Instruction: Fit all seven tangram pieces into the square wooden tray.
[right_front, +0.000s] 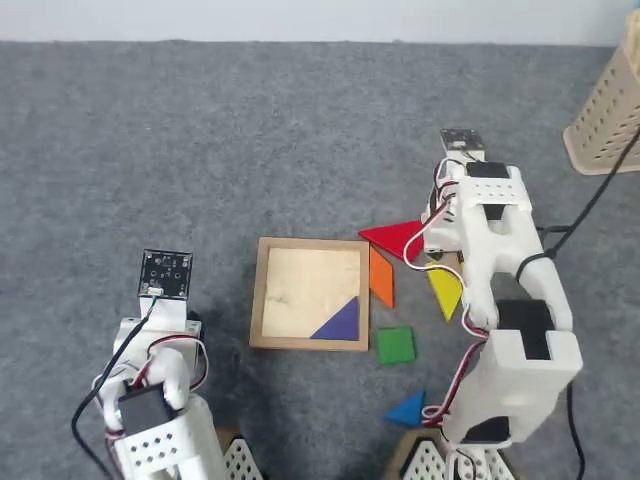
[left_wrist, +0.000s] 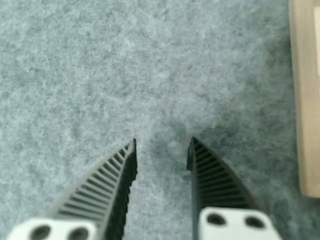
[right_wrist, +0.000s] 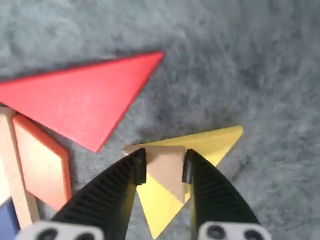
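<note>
The right tool (right_wrist: 164, 152) has its two fingers closed in on the tan triangle (right_wrist: 165, 172), one against each side, and by the look of it pinches the piece. The left tool (left_wrist: 163, 140) is spread and holds nothing, low over bare desk (right_front: 200, 150) just beside the tray (right_front: 262, 295).

The tan triangle overlaps the yellow triangle (right_wrist: 212, 145); I cannot tell whether it rests on it or is already lifted clear. From the high view this spot is right of the tray, under the right arm, with the red triangle (right_wrist: 85, 102) and orange piece (right_wrist: 42, 160) between it and the tray's rim.

The step in hand looks like picking up the tan triangle. To do it well, raise it straight up and flat, so the yellow triangle is not dragged along. The grip sits near one edge, so the piece could swivel; a slow carry over the red and orange pieces would be wise.

The tan triangle's long edge runs across the tool, from finger to finger, with one corner poking past a finger. From that edge it narrows back toward the wrist.

The tray holds only the purple triangle (right_front: 340, 322), in the corner nearest the green square (right_front: 395, 344). The blue triangle (right_front: 407, 409) lies nearer the arm's base.
</note>
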